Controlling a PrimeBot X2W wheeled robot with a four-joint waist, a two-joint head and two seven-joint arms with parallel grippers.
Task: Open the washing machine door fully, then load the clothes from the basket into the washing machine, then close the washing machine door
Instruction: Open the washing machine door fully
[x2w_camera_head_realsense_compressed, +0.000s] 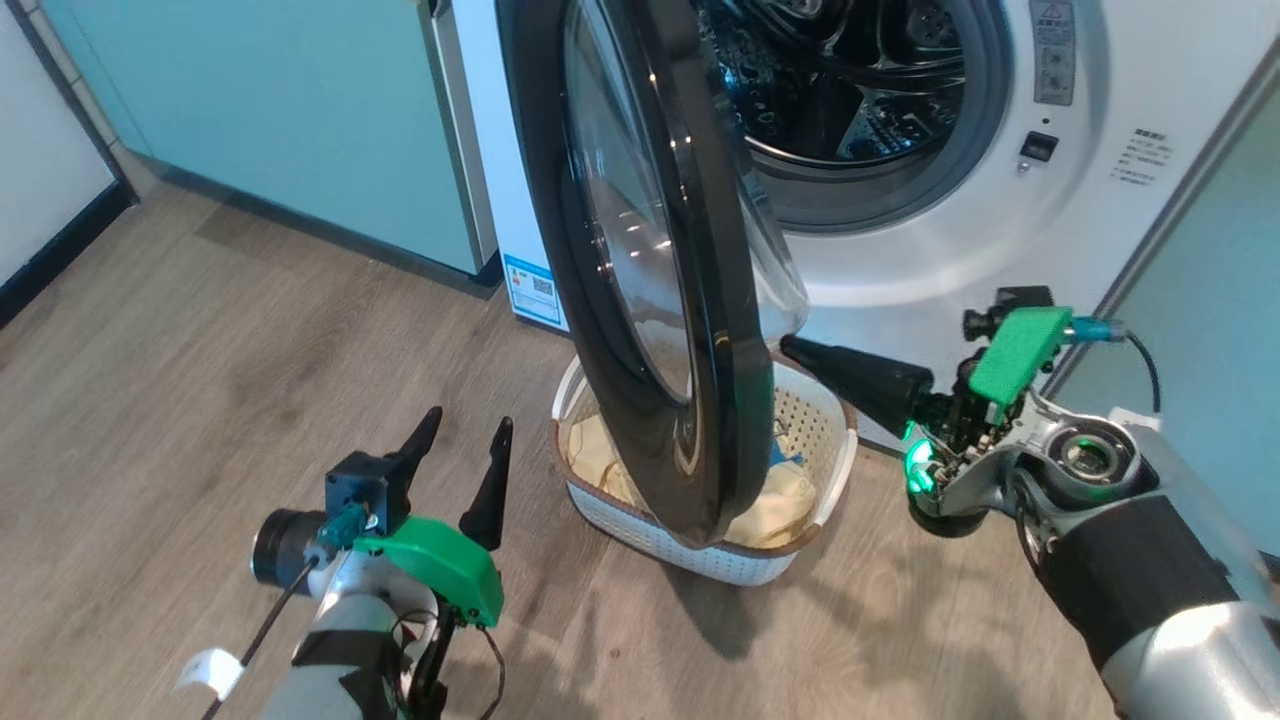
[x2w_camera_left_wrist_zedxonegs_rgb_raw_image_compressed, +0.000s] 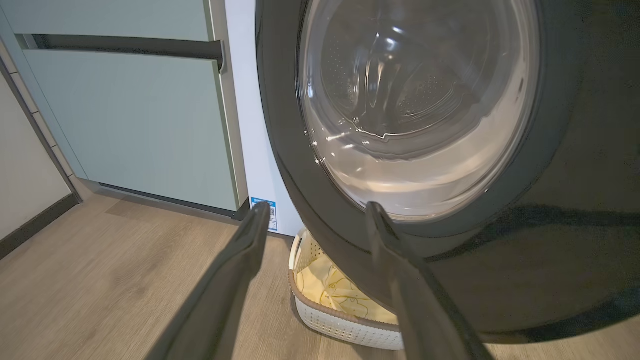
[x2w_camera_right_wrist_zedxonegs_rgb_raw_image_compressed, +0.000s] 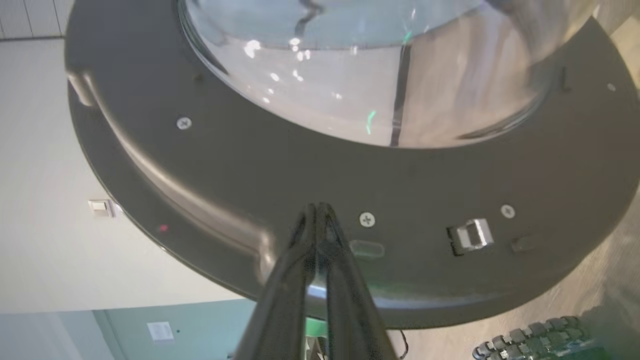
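- The washing machine door (x2w_camera_head_realsense_compressed: 640, 300) stands partly open, edge-on to me, hanging over the basket (x2w_camera_head_realsense_compressed: 812, 420) with the clothes (x2w_camera_head_realsense_compressed: 775, 512) inside.
- My right gripper (x2w_camera_head_realsense_compressed: 792, 348) is pinched shut on nothing, with its tips at the door's inner face below the glass bowl (x2w_camera_right_wrist_zedxonegs_rgb_raw_image_compressed: 350, 65). I can't confirm contact.
- I'd push on that dark inner ring and follow the hinge's arc, keeping off the glass.
- My left gripper (x2w_camera_head_realsense_compressed: 468, 420) is spread wide and empty on the door's outer side. There is bare floor (x2w_camera_head_realsense_compressed: 200, 350) there, but I judge the gripper sits in the swing path, with the cabinet (x2w_camera_head_realsense_compressed: 300, 120) beyond.

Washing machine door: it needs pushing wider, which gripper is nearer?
Right. The right gripper, shut, is close to the door, inner side; the left gripper, open, hangs apart, outer side.
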